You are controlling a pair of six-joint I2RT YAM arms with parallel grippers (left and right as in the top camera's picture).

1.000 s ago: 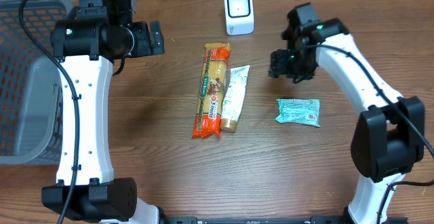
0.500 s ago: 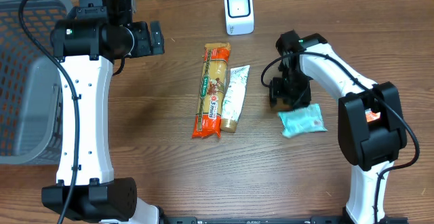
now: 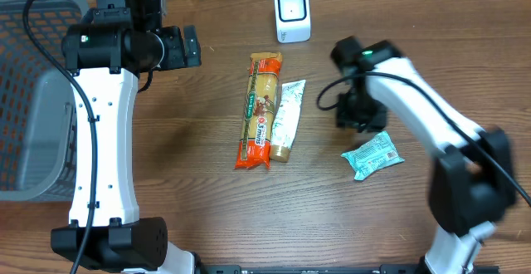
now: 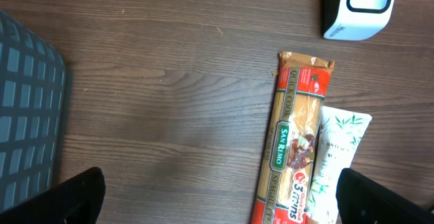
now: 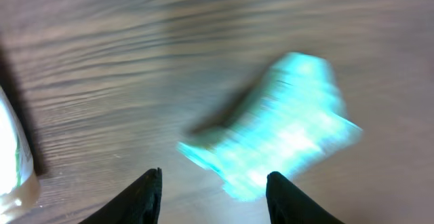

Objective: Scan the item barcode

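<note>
Right gripper (image 3: 359, 112) is moving quickly just above the teal snack packet (image 3: 372, 155). Its jaws are spread with nothing caught between them, so nothing's gripped. The packet is laid flat on the wooden table (image 3: 182, 183), tilted a bit, right of the middle and well apart from the white barcode scanner (image 3: 292, 14) at the far edge; it's smeared by blur in the wrist view. A spaghetti pack (image 3: 260, 110) and a white tube (image 3: 284, 120) are laid side by side, touching, mid-table. Left gripper (image 3: 187, 47) is held wide open up high, nothing in it, near the grey basket (image 3: 33, 100).
</note>
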